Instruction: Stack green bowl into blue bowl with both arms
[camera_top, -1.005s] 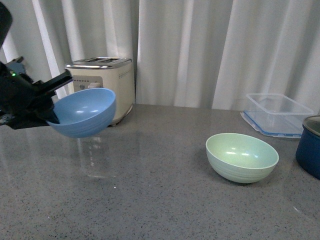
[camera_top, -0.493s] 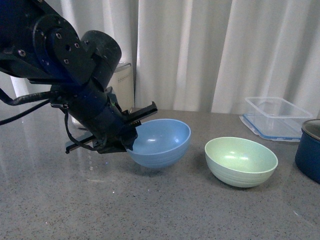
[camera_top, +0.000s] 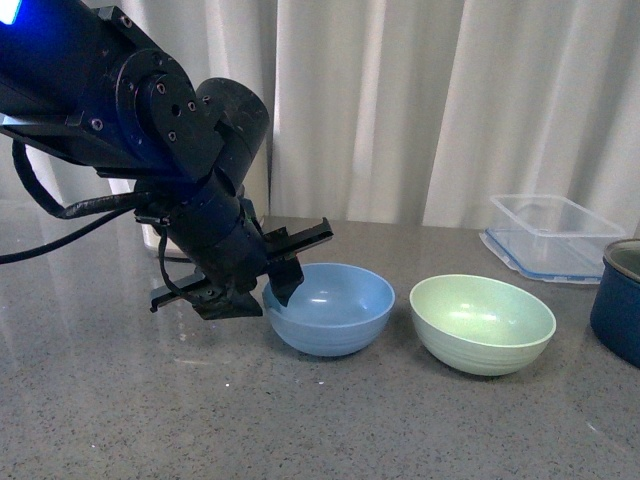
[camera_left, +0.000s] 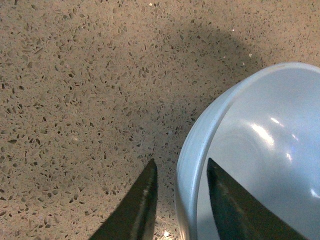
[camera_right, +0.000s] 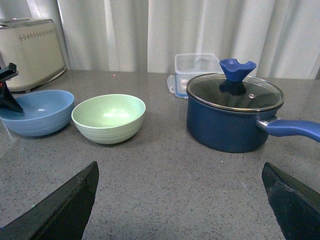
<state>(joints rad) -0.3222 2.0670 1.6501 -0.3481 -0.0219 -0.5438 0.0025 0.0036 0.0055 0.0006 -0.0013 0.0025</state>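
The blue bowl (camera_top: 335, 315) stands upright on the grey counter, just left of the green bowl (camera_top: 482, 322), with a small gap between them. My left gripper (camera_top: 285, 270) is open, its two fingers straddling the blue bowl's left rim, one inside and one outside. In the left wrist view the gripper (camera_left: 180, 162) shows a gap on each side of the bowl's wall (camera_left: 260, 150). My right gripper (camera_right: 180, 167) is open wide and empty, low over the counter, out of the front view. It faces the green bowl (camera_right: 108, 117) and the dark blue pot (camera_right: 37, 112).
A dark blue pot (camera_right: 232, 117) with a glass lid stands right of the green bowl, also at the front view's right edge (camera_top: 620, 295). A clear plastic container (camera_top: 555, 232) sits behind it. A cream toaster (camera_right: 30, 52) stands at the back left. White curtains hang behind.
My left arm carried the blue bowl from the far left to the right, set it down on the counter beside the green bowl, and its jaws opened off the rim.
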